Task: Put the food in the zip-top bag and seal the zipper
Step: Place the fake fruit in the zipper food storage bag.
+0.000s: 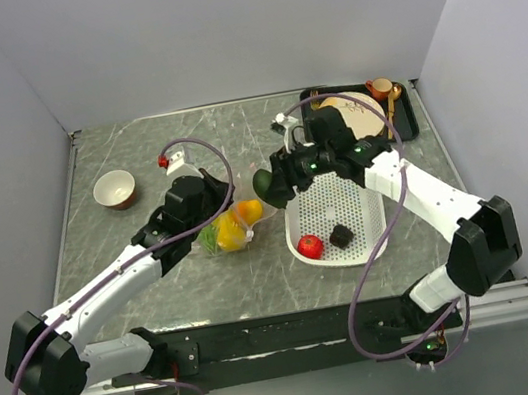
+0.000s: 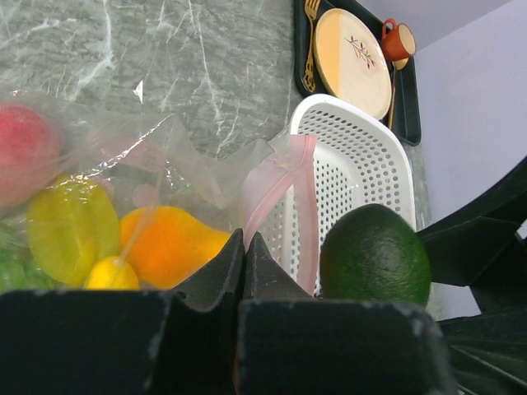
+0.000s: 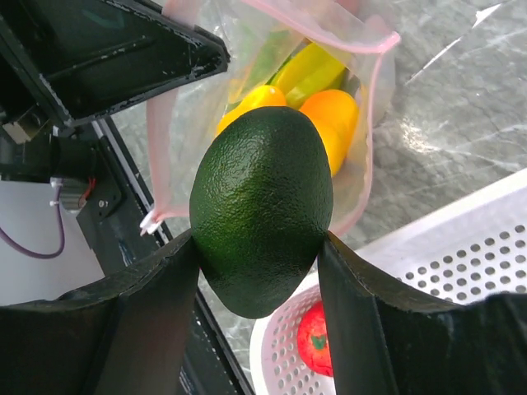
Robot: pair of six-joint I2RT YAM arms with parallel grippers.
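Observation:
The clear zip-top bag (image 1: 234, 228) lies left of the basket with its mouth held up. Inside it are an orange mango (image 2: 169, 244), a yellow lemon (image 2: 111, 274) and a pink peach (image 2: 25, 152). My left gripper (image 2: 244, 239) is shut on the bag's edge at the pink zipper (image 2: 276, 177). My right gripper (image 3: 258, 239) is shut on the dark green avocado (image 3: 262, 210) and holds it just outside the open bag mouth (image 3: 272, 74). A red tomato (image 1: 310, 246) and a small dark piece (image 1: 340, 235) sit in the basket.
The white perforated basket (image 1: 292, 215) stands right of the bag, under my right arm. At the back right a black tray (image 1: 412, 122) carries a cream plate (image 2: 354, 49) and an orange cup (image 2: 397, 39). A small bowl (image 1: 114, 189) sits at the back left.

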